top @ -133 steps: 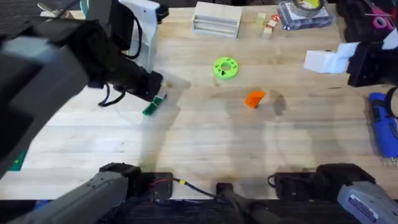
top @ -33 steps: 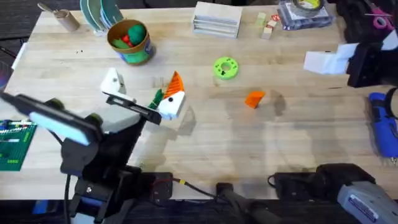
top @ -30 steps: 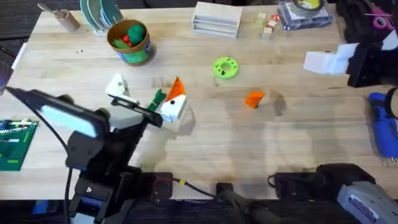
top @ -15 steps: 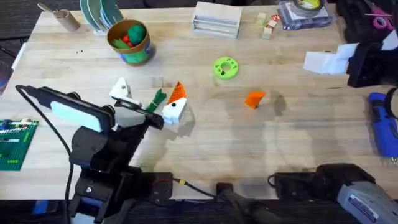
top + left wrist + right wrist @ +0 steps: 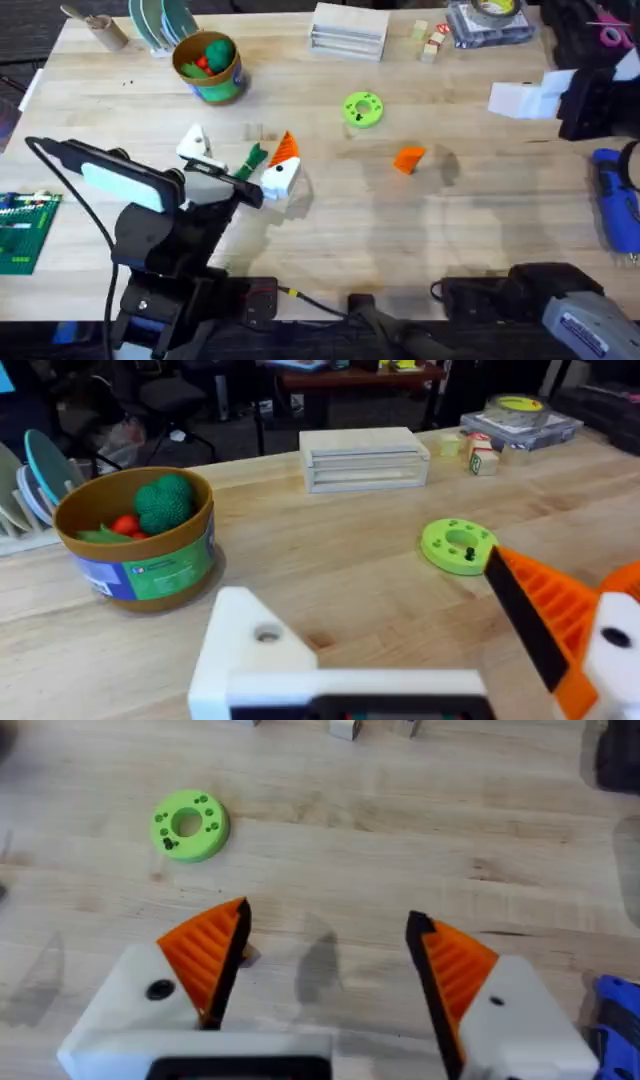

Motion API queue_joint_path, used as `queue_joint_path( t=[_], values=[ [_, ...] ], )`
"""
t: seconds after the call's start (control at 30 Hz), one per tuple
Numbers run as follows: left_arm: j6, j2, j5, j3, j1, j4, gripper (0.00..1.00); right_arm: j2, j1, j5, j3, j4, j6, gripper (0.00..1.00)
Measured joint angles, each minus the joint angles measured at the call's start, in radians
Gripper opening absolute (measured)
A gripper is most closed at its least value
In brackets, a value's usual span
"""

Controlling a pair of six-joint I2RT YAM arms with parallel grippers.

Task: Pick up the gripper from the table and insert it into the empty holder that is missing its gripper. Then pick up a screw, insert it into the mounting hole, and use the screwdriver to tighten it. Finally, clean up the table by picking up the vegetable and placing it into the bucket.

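I use the flat bright green disc (image 5: 362, 109) on the wooden worktop (image 5: 330, 230) as my mark for every place.

Far to the left of the disc and a bit farther back stands the small round bucket with a green-blue wall and a yellow-gold rim (image 5: 210, 68). A round green toy and a red toy sit inside it.

Left of the disc and nearer to me is the left gripper (image 5: 238, 148). Its fingers are wide apart. The finger farther from the disc is the plain white three-cornered plastic holder (image 5: 195, 143) with no orange tip. The finger nearer the disc is white with an orange ribbed tip (image 5: 281, 160). The small slim green leafy toy vegetable (image 5: 252, 158) lies on the worktop between these two fingers, close to the orange-tipped one. I cannot tell if it touches that finger.

Just right of the disc and a little nearer to me lies the small loose orange plastic wedge gripper (image 5: 409, 159), alone on the wood.

Farther right of the disc, the right gripper (image 5: 325, 935) hangs above the worktop. Both its fingers have orange ribbed tips, they are wide apart, and nothing is between them.

Far right of the disc, at the worktop's edge, lies the chunky bright blue screwdriver (image 5: 615, 200).
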Motion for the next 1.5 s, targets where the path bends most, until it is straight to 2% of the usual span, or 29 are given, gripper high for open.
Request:
queue_joint_path(
  t=[0.33,0.43,0.57,0.8,0.97,1.17,1.5],
  values=[
    [-0.003,0.000,0.001,0.000,0.000,0.000,0.993,0.000,0.000,0.000,0.000,0.000,0.000,0.992],
    [-0.003,0.000,0.024,0.000,0.000,0.002,0.993,0.000,0.000,0.000,0.000,0.000,0.000,0.991],
    [-0.003,0.000,0.140,0.000,0.000,0.011,0.993,0.000,0.000,0.000,0.000,0.000,0.000,0.992],
    [-0.003,0.000,0.451,0.000,0.000,0.015,0.993,0.000,0.000,0.000,0.000,0.000,0.000,0.991],
    [-0.003,0.000,0.623,0.000,0.000,0.008,0.993,0.000,0.000,0.000,0.000,0.000,0.000,0.991],
    [-0.003,0.000,0.697,0.000,0.000,0.002,0.992,0.000,0.000,0.000,0.000,0.000,0.000,0.991],
    [-0.003,0.000,0.722,0.000,0.000,0.002,0.993,0.000,0.000,-0.020,0.000,-0.006,0.007,0.991]
  ],
)
